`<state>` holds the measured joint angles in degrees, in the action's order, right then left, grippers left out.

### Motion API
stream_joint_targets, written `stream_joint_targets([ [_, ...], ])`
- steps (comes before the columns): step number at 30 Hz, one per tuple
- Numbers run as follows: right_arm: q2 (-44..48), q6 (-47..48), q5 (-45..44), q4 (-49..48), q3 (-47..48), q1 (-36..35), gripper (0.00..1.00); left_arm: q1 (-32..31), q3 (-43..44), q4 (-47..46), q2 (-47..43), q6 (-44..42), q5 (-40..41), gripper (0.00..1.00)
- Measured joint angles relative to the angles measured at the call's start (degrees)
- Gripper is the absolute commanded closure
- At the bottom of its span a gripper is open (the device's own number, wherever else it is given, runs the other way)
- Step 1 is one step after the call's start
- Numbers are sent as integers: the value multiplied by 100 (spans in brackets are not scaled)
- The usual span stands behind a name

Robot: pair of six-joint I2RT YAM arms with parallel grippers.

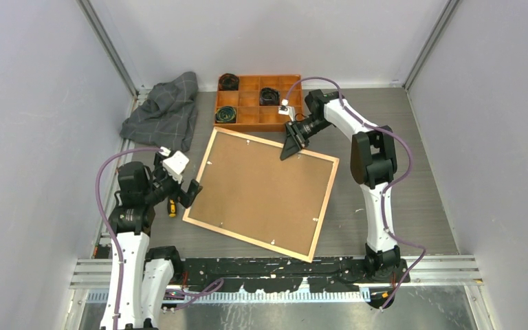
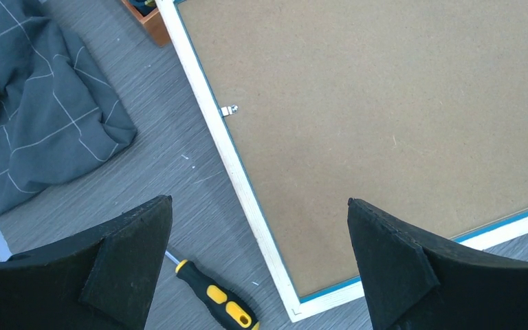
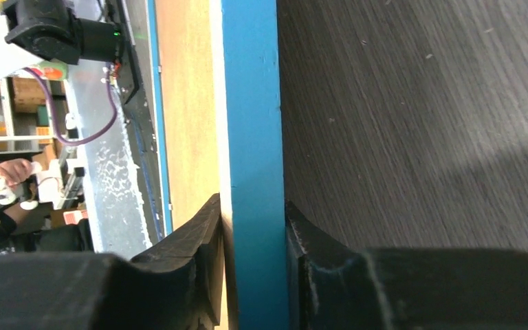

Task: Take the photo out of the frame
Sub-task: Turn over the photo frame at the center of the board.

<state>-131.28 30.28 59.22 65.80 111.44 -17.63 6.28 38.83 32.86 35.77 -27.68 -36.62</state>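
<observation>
right gripper [image 1: 291, 146]: loosening its hold on frame [image 3: 251, 137] far edge | left gripper [image 2: 260, 200]: released, hovering over near-left corner | frame face down on counter [image 1: 412, 172], board [image 1: 265, 192] up (photo hidden beneath)

pale grey walls [image 1: 27, 103] enclose a dark grey wood-grain tabletop [image 1: 434, 206]; a metal rail [image 1: 443, 268] runs along its near edge.

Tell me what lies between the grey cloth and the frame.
Only bare table separates cloth and frame, shown in the left wrist view; the screwdriver lies outside that stretch.
</observation>
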Motion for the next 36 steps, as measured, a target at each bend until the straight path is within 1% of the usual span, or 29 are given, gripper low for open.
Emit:
stream_joint_targets([
  [3,0,46,-170,-28,2,0,55,0,-9,2,-2,0,0,0],
  [9,-219,295,-1182,-273,96,37,39,0,-42,11,-4,0,0,0],
  [13,-470,396,-1561,-376,216,131,28,0,-79,11,-33,0,-2,0],
  [16,-501,415,-1690,-374,249,179,23,0,-83,13,-46,0,0,0],
  [24,-382,365,-2048,-433,284,210,15,0,-85,17,-96,-2,-2,0],
  [25,-271,339,-2153,-505,190,203,12,0,-90,17,-107,-2,-2,0],
  [27,157,269,-2435,-708,-223,170,1,0,-103,20,-129,-2,-2,0],
  [29,776,208,-2771,-1012,-859,120,0,0,-120,22,-157,-4,4,0],
  [31,1606,184,-3235,-1443,-1707,13,0,0,-133,22,-168,-4,22,0],
  [32,2179,192,-3582,-1727,-2288,-129,0,0,-138,22,-170,-2,48,0],
  [33,2533,188,-3823,-1805,-2601,-267,0,0,-142,22,-177,-2,63,0],
  [35,3558,240,-4579,-2358,-3628,-726,0,0,-146,22,-179,0,105,0],
  [36,3877,238,-4800,-2481,-3945,-1255,0,0,-146,22,-186,0,116,0],
])
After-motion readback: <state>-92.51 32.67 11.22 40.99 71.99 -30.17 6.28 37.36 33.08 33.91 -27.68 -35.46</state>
